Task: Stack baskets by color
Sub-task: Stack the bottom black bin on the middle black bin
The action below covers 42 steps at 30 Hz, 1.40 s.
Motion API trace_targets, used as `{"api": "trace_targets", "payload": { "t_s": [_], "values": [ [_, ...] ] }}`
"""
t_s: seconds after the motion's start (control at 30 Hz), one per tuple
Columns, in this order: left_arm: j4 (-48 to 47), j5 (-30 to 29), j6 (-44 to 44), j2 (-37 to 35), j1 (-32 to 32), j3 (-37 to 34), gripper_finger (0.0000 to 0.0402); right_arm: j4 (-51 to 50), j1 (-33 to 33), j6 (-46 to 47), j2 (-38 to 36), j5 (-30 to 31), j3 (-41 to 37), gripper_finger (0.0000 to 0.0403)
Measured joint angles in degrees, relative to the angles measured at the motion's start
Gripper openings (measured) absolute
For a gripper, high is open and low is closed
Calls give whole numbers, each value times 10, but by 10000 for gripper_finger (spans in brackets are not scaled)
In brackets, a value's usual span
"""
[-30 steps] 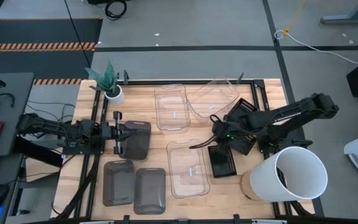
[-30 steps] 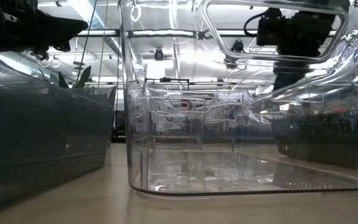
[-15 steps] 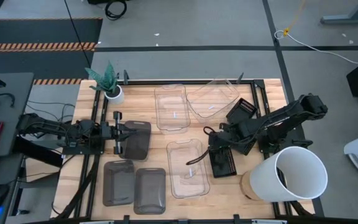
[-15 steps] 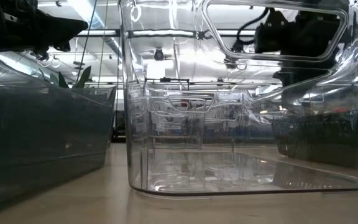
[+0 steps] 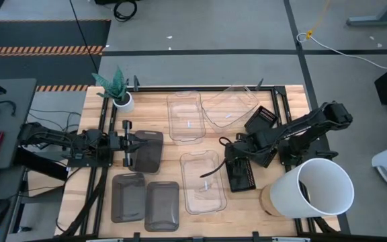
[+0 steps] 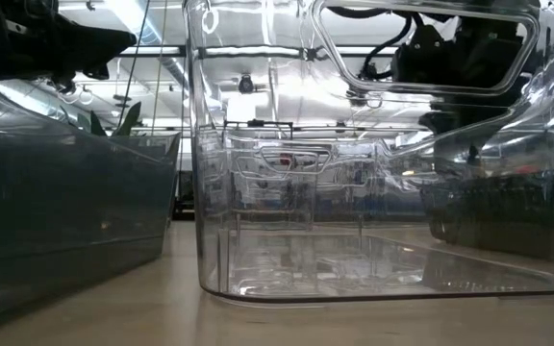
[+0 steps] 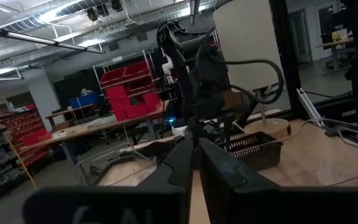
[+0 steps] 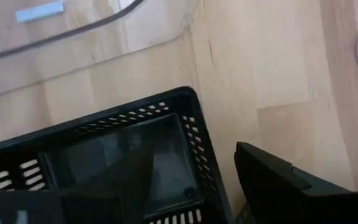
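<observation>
The right gripper hung right of centre in the high view, directly over the upper end of a small black perforated plastic basket. Its jaws stood spread: in the right wrist view one dark finger sat outside the basket's rim and nothing lay between the fingers, so the basket was not held. A second black perforated basket lay tilted further up the frame, behind the arm.

The left gripper waited at centre left, its fingers pressed together, at the edge of a smoky dark grey plastic bin. Two more grey bins lay side by side at lower left. Clear transparent bins stood in the middle: one at upper centre, a tilted one to its right, one at lower centre.

The step in hand looked like taking up the black basket; next the jaws would need to straddle its wall and close before carrying it to its match.

All this rested on a pale wooden table, with a small white plant pot at upper left and a big white cylindrical bucket at lower right. Grey floor with striped tape surrounded it.
</observation>
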Motion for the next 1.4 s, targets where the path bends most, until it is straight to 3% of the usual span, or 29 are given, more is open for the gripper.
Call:
{"api": "trace_targets", "payload": {
  "t_s": [0.3,0.6,1.0,1.23,1.4],
  "values": [
    [0,0,0,0,0,0,34,10,-2,-73,64,5,0,190],
    [0,0,0,0,0,0,28,12,-2,-83,109,6,-1,136],
    [0,0,0,0,0,0,35,9,-2,-83,102,-14,0,15],
    [0,0,0,0,0,0,33,1,-2,-82,101,-17,3,11],
    [0,0,0,0,0,0,28,-47,-2,-86,99,-15,48,6]
  ]
}}
